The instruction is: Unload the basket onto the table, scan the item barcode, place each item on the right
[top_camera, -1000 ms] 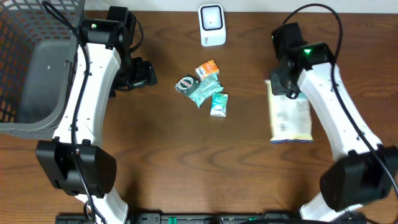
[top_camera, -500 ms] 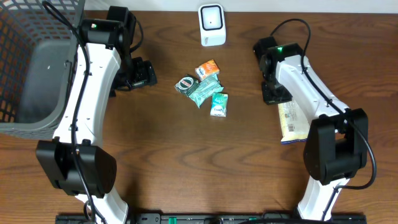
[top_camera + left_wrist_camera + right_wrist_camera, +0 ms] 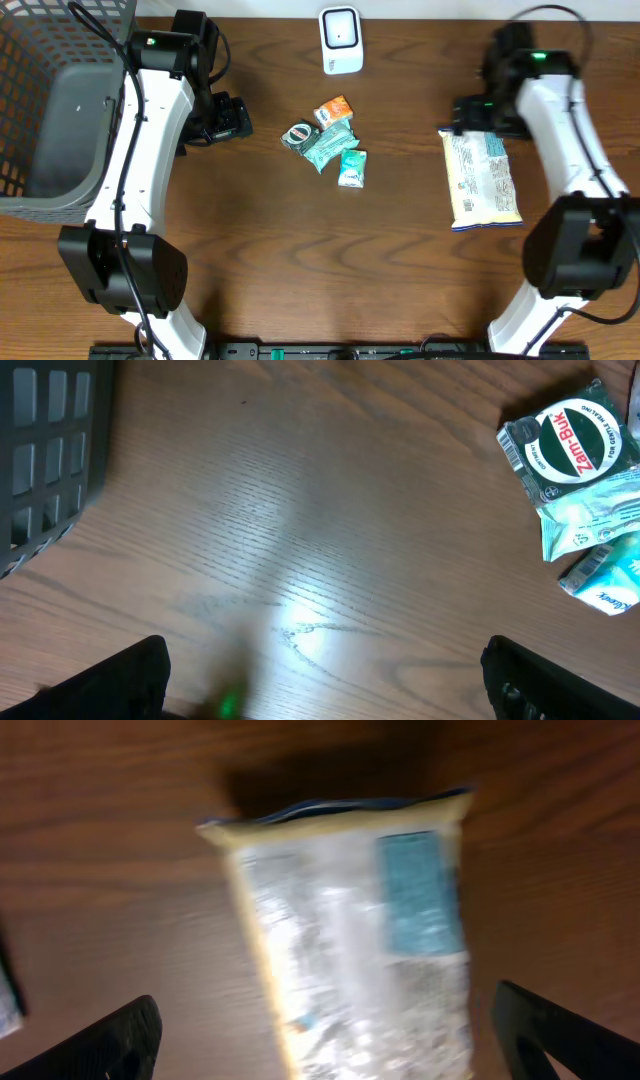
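Note:
A pale snack bag (image 3: 483, 182) lies flat on the wooden table at the right. My right gripper (image 3: 481, 124) hovers over its far end. In the right wrist view the bag (image 3: 350, 940) is blurred and fills the space between the wide-apart fingers of the right gripper (image 3: 330, 1040), which is open and not touching it. I can make out no barcode on it. The white scanner (image 3: 340, 40) stands at the back centre. My left gripper (image 3: 226, 118) is open over bare wood left of the pile, and its wrist view shows the left gripper (image 3: 325, 680) empty.
A pile of small packets sits mid-table: an orange one (image 3: 335, 108), a round-label Zam-Buk packet (image 3: 300, 134) (image 3: 572, 445) and teal ones (image 3: 352, 168) (image 3: 590, 525). A grey mesh basket (image 3: 60, 110) (image 3: 50, 440) fills the far left.
The right gripper went from shut to open and let go of the bag, which now lies flat. The right arm swung to the right and back. The left arm stayed put.

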Motion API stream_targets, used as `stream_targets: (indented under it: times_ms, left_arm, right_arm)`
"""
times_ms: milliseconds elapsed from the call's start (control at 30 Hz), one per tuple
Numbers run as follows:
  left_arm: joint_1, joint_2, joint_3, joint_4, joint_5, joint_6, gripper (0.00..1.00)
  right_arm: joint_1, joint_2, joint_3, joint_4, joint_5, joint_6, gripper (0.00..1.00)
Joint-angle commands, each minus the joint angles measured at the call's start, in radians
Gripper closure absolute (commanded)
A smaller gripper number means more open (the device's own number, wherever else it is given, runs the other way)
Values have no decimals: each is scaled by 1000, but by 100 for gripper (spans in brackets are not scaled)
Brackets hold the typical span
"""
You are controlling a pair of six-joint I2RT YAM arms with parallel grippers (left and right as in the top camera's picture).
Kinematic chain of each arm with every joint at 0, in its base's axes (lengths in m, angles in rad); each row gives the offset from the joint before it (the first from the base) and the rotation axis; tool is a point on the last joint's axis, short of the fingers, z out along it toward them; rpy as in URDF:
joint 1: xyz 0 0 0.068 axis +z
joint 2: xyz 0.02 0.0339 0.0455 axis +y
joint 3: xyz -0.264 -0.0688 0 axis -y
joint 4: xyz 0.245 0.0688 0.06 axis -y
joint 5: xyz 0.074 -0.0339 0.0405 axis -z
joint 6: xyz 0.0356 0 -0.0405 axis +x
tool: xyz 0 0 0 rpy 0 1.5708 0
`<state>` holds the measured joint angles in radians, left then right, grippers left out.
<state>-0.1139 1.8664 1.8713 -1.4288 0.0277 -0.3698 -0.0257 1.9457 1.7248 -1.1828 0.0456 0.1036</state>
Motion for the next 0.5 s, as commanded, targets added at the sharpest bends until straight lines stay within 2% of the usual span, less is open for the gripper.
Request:
stream_targets:
  times_ms: [0,200,367,467]
  left_arm:
    - [0,-17,-2,-2,2,-6,2]
    - [0,-17,-2,-2,2,-6,2]
    - [0,-17,-2,-2,2,-6,2]
    - [0,-17,-2,-2,2,-6,2]
  right_arm:
    - [-126,16,-24,10,-212,-150,1]
    - [-261,94,-37,-28,-488,-370,1]
    - [-294,180,-39,-50,-501,-374,1]
    - [-288,237,-39,-75,-507,-374,7]
